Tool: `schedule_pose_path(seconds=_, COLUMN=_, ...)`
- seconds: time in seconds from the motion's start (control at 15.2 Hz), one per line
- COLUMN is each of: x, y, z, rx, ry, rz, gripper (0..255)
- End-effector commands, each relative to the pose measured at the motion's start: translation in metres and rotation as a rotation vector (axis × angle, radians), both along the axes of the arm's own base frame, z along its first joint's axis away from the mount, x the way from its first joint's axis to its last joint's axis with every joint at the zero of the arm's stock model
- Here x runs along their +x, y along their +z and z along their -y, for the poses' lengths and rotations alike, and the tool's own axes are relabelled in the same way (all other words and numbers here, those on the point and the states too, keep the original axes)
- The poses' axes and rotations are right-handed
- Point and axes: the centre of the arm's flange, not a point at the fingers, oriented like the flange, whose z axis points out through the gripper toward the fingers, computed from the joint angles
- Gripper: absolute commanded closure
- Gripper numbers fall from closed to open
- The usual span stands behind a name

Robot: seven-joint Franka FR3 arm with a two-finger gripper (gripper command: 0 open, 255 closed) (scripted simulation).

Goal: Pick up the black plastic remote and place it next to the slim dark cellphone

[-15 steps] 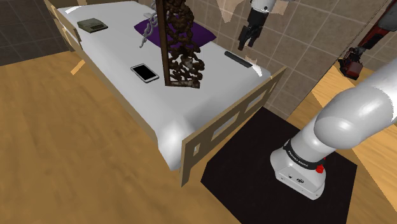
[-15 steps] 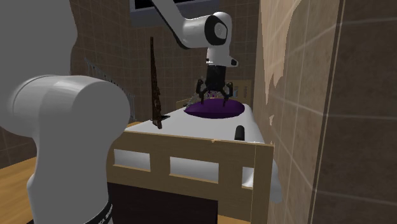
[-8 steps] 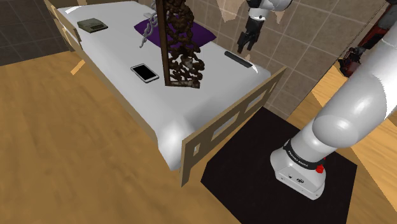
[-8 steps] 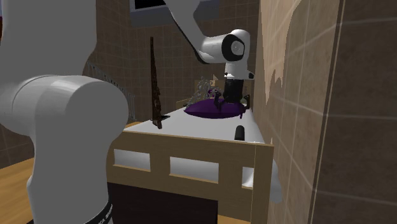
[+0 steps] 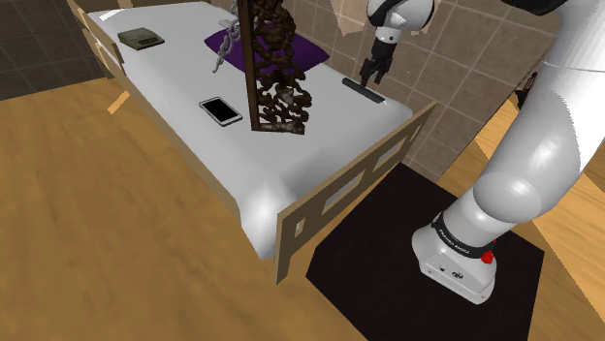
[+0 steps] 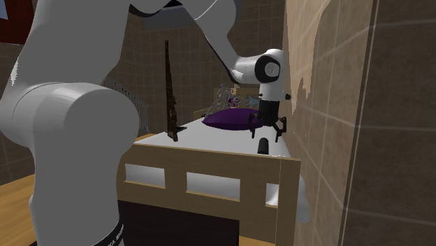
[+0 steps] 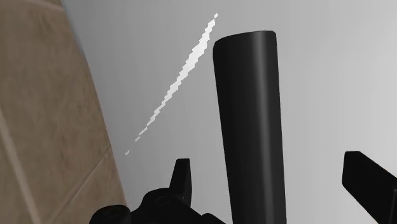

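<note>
The black remote (image 5: 361,90) lies on the white bed (image 5: 184,77), close to the tiled wall and the footboard. My gripper (image 5: 369,74) hangs just above its far end, fingers pointing down. In the wrist view the remote (image 7: 247,108) runs lengthwise between the fingers (image 7: 182,179), which stand apart on either side without touching it, so the gripper (image 7: 267,173) is open. From the second exterior view the gripper (image 6: 267,130) is right over the remote (image 6: 263,146). The cellphone (image 5: 221,110), pale-rimmed with a dark face, rests mid-bed towards the shoulder view's left.
A tall dark brown sculpture (image 5: 277,73) stands between phone and remote. Behind it lie a purple cushion (image 5: 308,50) and a grey chain-like object (image 5: 225,44). An olive box (image 5: 142,38) sits at the bed's far end. The wooden footboard (image 5: 354,184) and tiled wall (image 5: 456,58) hem in the remote.
The arm has swung towards the wall and come down, bringing the gripper from above the cushion's side to just over the remote. Nothing on the bed has moved.
</note>
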Motion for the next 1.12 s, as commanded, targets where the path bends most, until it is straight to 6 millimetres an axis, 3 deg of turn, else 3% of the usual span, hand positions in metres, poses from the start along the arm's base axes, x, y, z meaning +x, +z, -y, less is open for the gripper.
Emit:
schedule_pose_path(seconds=0.0, x=0.000, y=-0.012, z=0.000, rx=0.000, ry=0.000, rz=0.000, gripper=0)
schedule_pose_path(seconds=0.2, x=0.000, y=-0.026, z=-0.001, rx=0.000, ry=0.000, rz=0.000, gripper=0)
schedule_pose_path(seconds=0.73, x=0.000, y=-0.026, z=-0.001, rx=0.000, ry=0.000, rz=0.000, gripper=0)
schedule_pose_path(seconds=0.79, x=0.000, y=-0.026, z=-0.001, rx=0.000, ry=0.000, rz=0.000, gripper=255)
schedule_pose_path(seconds=1.06, x=0.000, y=-0.027, z=-0.002, rx=0.000, ry=0.000, rz=0.000, gripper=255)
